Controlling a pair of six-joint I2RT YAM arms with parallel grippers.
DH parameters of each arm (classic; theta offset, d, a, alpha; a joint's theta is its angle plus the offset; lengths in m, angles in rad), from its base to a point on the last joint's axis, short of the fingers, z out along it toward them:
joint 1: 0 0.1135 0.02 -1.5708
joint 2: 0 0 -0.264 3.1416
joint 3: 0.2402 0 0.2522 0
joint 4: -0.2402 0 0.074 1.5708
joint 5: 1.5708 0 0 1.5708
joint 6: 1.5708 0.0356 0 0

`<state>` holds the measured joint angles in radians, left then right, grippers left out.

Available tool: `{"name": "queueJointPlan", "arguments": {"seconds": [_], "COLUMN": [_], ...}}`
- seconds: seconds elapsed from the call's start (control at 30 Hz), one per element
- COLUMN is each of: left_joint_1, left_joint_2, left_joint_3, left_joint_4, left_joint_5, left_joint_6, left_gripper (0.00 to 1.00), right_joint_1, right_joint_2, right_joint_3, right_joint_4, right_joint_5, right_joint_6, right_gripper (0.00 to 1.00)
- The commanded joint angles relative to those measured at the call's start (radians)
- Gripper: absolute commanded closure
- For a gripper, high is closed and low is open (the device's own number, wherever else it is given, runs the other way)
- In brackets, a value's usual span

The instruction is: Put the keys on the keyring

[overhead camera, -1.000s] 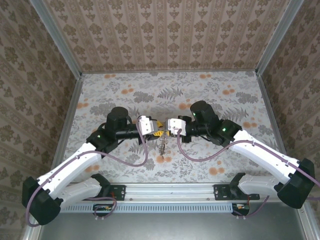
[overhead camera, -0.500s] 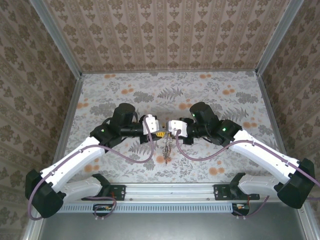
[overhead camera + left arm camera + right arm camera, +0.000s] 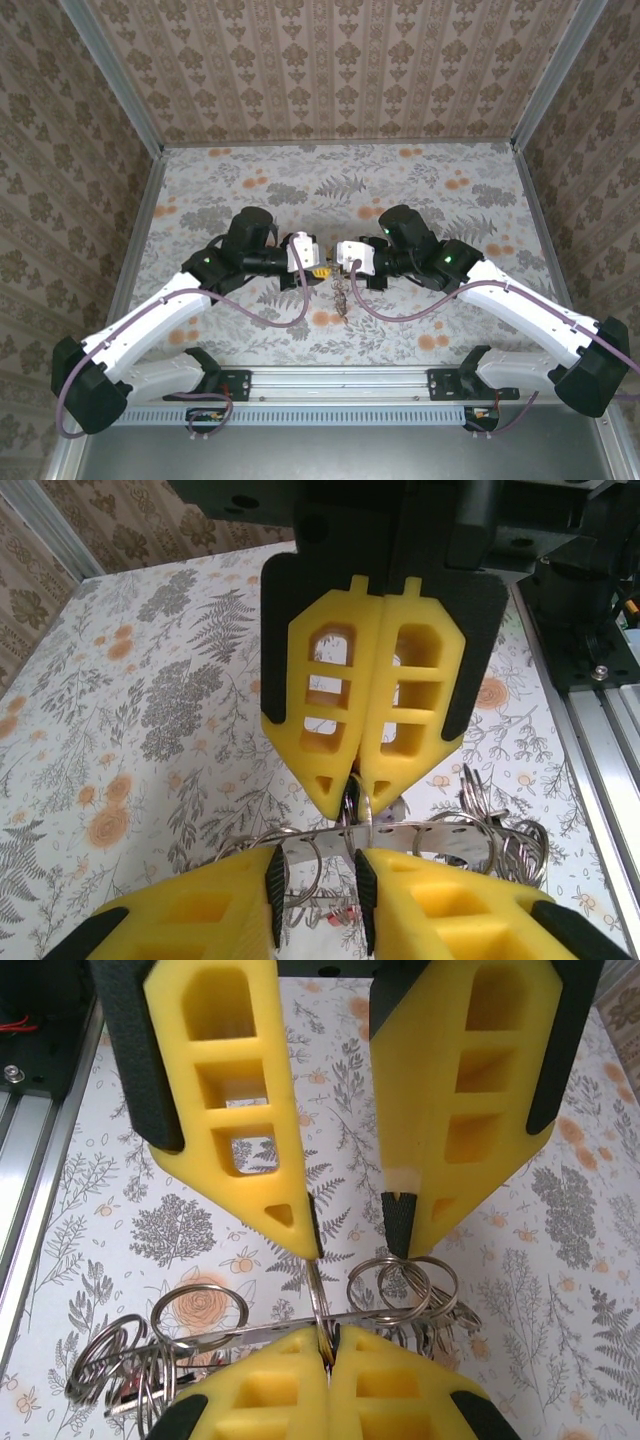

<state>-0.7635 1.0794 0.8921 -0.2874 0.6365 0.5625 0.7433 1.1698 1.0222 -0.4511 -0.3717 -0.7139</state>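
right claw (image 3: 328,1345): closed tight on the flat grey metal keyring (image 3: 270,1332), held edge-on, long axis 12-to-6 | left claw (image 3: 315,880): partly open, pinches nothing, faces the keyring from 9 o'clock | small red-headed keys (image 3: 341,298): hang toward 6 o'clock

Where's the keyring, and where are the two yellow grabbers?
keyring (image 3: 430,832), left wrist view, on its flat metal band.
left gripper (image 3: 355,1238), right wrist view, in the gap between its fingertips.
right gripper (image 3: 353,788), left wrist view, where its shut fingertips meet.
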Motion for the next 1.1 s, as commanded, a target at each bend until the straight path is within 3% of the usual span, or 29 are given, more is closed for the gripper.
{"name": "queueJointPlan", "arguments": {"seconds": [0.0, 0.17, 0.4, 0.6, 0.7, 0.8, 1.07], "left_joint_1": [-0.001, -0.001, -0.001, -0.002, -0.002, -0.001, 0.021], "left_joint_2": [-0.025, -0.036, -0.037, -0.001, 0.001, -0.003, -0.042], "left_joint_3": [0.017, 0.000, -0.012, 0.020, 0.022, 0.023, -0.084], "left_joint_4": [-0.035, -0.009, 0.057, 0.034, 0.030, 0.040, 0.356], "left_joint_5": [0.063, 0.061, -0.025, -0.001, 0.000, 0.000, 0.161], "left_joint_6": [0.004, -0.013, -0.064, -0.056, -0.050, -0.051, -0.211], "left_gripper": [0.67, 0.65, 0.66, 0.83, 1.00, 1.00, 1.00], "right_joint_1": [0.001, 0.002, 0.002, 0.002, 0.001, -0.002, -0.051], "right_joint_2": [-0.030, -0.025, -0.022, -0.018, -0.029, -0.046, -0.121], "right_joint_3": [0.017, 0.014, 0.019, 0.020, 0.012, -0.008, -0.094], "right_joint_4": [0.088, 0.085, 0.106, 0.122, 0.132, 0.151, 0.231], "right_joint_5": [-0.030, -0.035, -0.058, -0.061, -0.058, -0.060, -0.126], "right_joint_6": [0.021, 0.019, 0.030, 0.046, 0.055, 0.069, 0.149], "right_gripper": [1.00, 1.00, 1.00, 1.00, 1.00, 0.99, 0.78]}}
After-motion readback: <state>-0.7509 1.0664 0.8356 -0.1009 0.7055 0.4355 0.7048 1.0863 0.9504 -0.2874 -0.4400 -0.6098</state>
